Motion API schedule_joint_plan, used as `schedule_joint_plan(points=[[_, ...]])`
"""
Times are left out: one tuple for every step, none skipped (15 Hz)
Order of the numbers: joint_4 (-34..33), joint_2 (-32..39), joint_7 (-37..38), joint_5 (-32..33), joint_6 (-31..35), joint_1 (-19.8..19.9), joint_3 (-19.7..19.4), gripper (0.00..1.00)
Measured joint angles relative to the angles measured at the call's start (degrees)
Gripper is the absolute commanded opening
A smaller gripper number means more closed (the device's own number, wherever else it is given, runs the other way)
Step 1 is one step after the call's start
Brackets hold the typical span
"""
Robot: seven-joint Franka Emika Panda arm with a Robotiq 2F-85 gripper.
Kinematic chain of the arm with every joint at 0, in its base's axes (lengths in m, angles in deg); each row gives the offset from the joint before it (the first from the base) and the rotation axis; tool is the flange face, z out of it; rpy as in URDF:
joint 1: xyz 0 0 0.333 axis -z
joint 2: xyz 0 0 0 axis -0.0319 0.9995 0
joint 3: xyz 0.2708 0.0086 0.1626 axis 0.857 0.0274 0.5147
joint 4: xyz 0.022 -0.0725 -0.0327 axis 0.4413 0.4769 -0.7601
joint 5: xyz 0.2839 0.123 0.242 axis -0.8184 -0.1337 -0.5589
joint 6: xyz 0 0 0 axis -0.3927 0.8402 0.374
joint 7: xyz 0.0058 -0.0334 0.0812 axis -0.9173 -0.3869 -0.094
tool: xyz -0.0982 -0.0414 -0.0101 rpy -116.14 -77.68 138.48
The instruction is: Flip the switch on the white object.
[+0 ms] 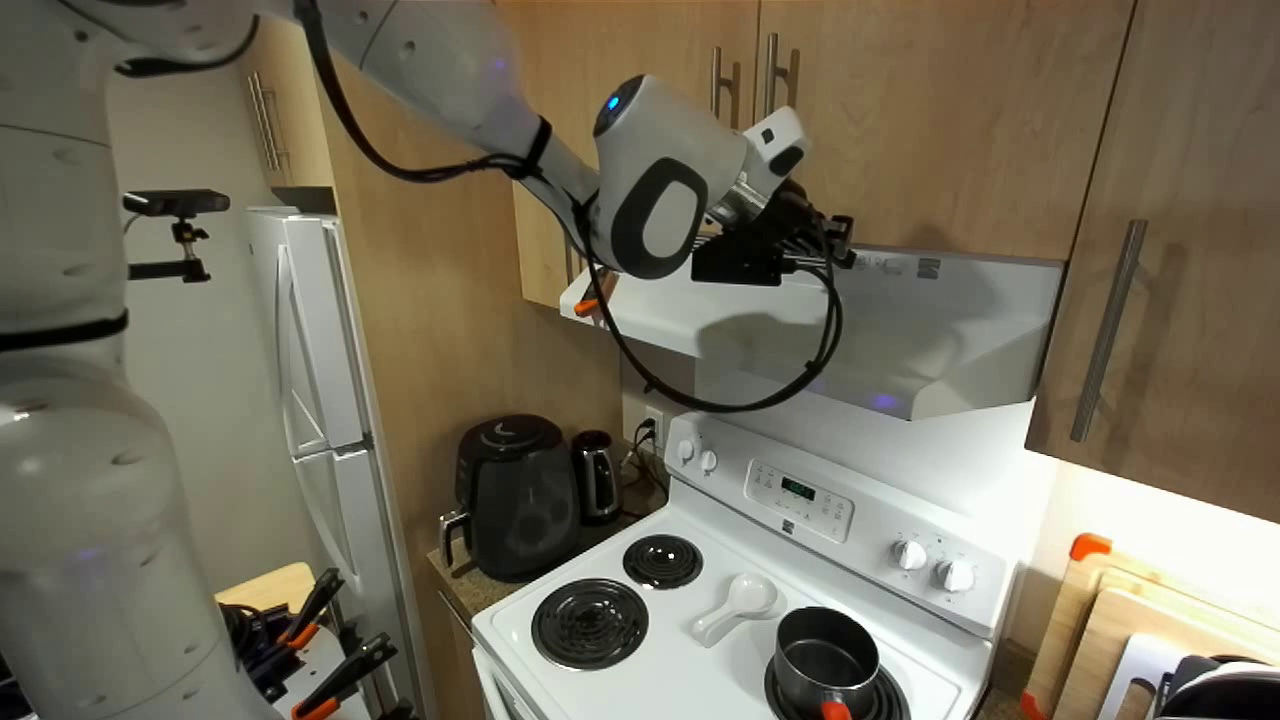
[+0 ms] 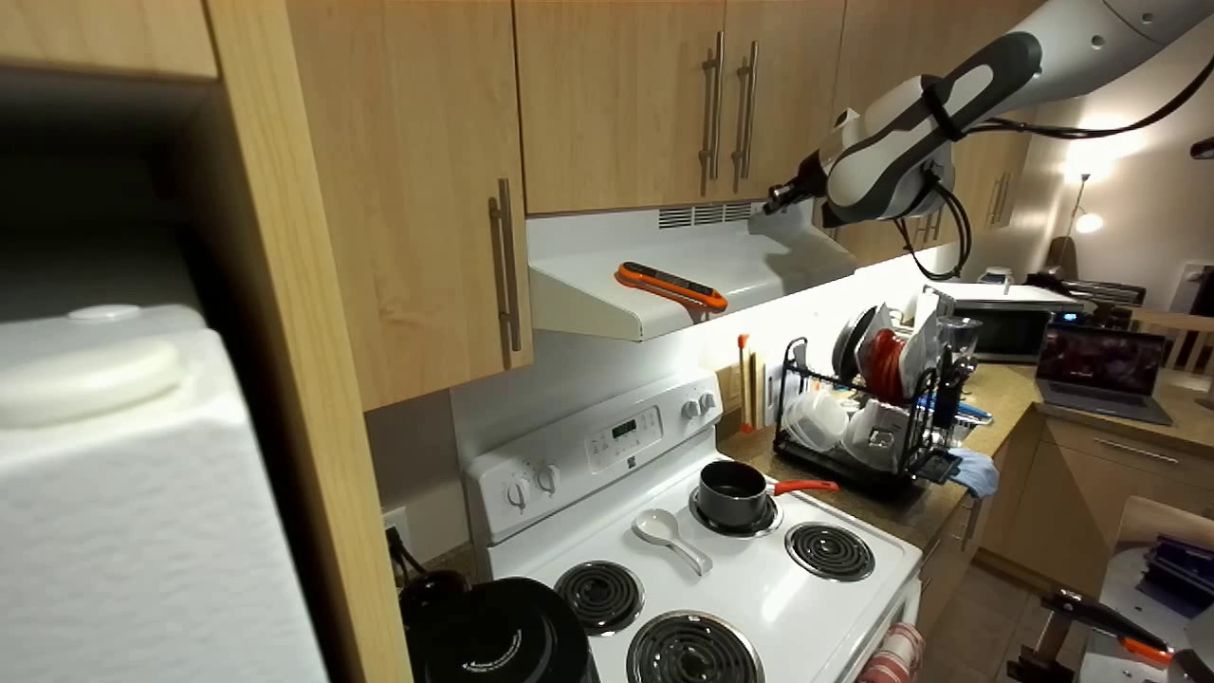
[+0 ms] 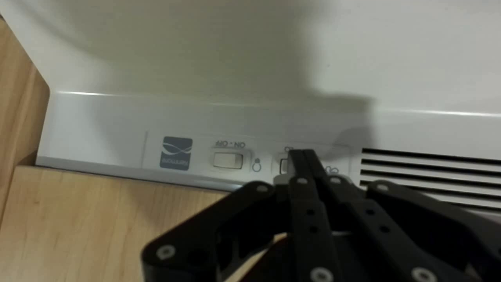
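Range hood (image 2: 588,266): tool (image 3: 304,152) pressed together at a partly hidden switch (image 3: 284,166)

Wooden cabinets (image 1: 930,120) run across both exterior views. A white refrigerator (image 1: 335,400) stands toward the left in an exterior view. The white stove (image 2: 749,593) sits below the cabinets and carries four black burners (image 1: 590,625). The counter (image 2: 1010,403) runs on past the stove. The robot arm (image 2: 1053,57) reaches in front of the cabinets, its wrist end near the hood. The range hood, white with a sloping front, is fixed directly under the cabinets and above the stove. Its slotted vent (image 3: 430,162) shares the upper strip with the switches.

A black dish rack (image 2: 835,471), loaded with dishes (image 2: 887,365), stands on the counter just beside the stove. A black air fryer (image 1: 520,500) is at the stove's opposite side. A laptop (image 2: 1100,365) stands open farther along the counter. A dark, red-handled saucepan (image 2: 735,498) stands upright on a rear burner. A long orange and black object (image 2: 671,286) lies on the hood's sloping front, near one end. A white spoon rest (image 1: 750,595) lies on the stove, near the saucepan.

In the wrist view the tool's two fingers (image 3: 298,164) are pressed side by side. Their tips overlap the partly hidden switch; whether they touch it cannot be determined. The ON - OFF switch (image 3: 228,160) is in full view, between a grey badge (image 3: 176,152) and a bulb symbol (image 3: 256,165).
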Motion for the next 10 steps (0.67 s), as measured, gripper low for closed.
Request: schedule_joint_plan(points=[[0.0,0.0,0.0,0.0,0.01,0.0,0.03,0.0],[0.0,0.0,0.0,0.0,0.01,0.0,0.05,0.0],[-0.01,0.0,0.0,0.0,0.01,0.0,0.07,0.0],[-0.01,0.0,0.0,0.0,0.01,0.0,0.12,0.0],[-0.02,0.0,0.0,0.0,0.01,0.0,0.17,0.0],[-0.02,0.0,0.0,0.0,0.01,0.0,0.22,0.0],[-0.03,0.0,0.0,0.0,0.01,0.0,0.28,0.0],[-0.04,0.0,0.0,0.0,0.01,0.0,0.34,0.0],[-0.05,0.0,0.0,0.0,0.01,0.0,0.37,0.0],[-0.09,0.01,0.0,0.0,0.01,0.0,0.38,0.0]])
